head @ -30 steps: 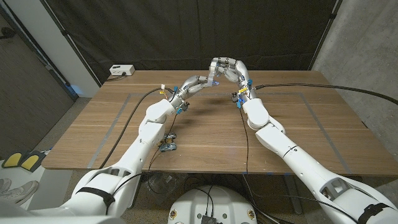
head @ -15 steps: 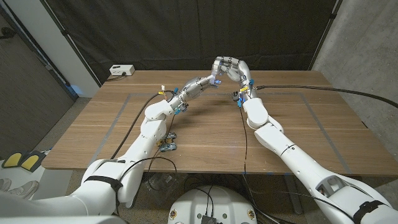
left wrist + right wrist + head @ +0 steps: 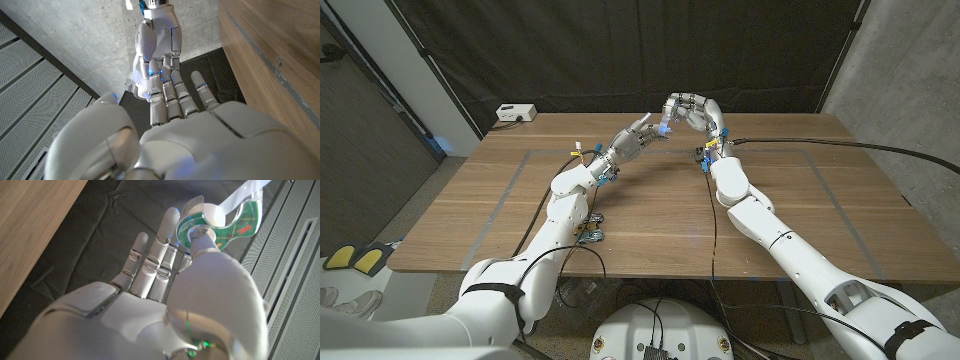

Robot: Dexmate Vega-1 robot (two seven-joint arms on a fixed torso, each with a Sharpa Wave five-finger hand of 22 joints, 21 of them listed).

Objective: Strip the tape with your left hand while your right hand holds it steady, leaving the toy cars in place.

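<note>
We note the right hand (image 3: 692,110) raised above the far middle of the table (image 3: 800,190), pinching a tape roll (image 3: 220,222) between thumb and fingers. In the right wrist view the roll shows a green plaid dispenser face, with a pale strip of tape (image 3: 245,191) running off it, away from the hand.

The left hand (image 3: 632,138) sits just beside the right, on the robot's left of it and slightly lower, fingers spread and holding nothing we can see. The left wrist view shows its fingers (image 3: 172,97) stretched toward the right hand, close but apart from it.

So the roll lies to the right of the left hand and a little higher; the left hand is the free one, and we judge it must reach that way to catch the loose strip.

Toy cars (image 3: 590,232) sit at the near table edge by the left arm, well apart from both hands.
</note>
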